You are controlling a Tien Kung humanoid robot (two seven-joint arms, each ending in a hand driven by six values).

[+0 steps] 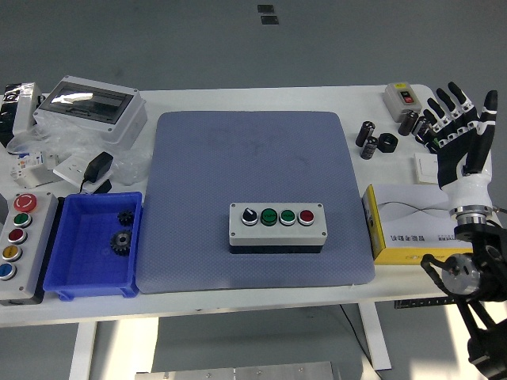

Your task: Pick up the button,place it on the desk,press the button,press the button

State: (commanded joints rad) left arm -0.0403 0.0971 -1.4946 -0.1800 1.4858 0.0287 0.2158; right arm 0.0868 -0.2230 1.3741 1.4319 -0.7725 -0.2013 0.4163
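Observation:
A grey button box (277,227) lies on the blue mat (253,166), near the mat's front edge. It carries a black knob, two green buttons and a red button in a row. My right hand (457,131) is raised at the table's right edge with its fingers spread and empty, well to the right of the box. My left arm is out of view.
A yellow and white carton (404,223) lies right of the mat. Black cylinders (368,138) and a small switch box (402,97) sit at the back right. A blue bin (93,245) with gears, a second button box (17,245) and a clear-lidded enclosure (91,107) stand at the left.

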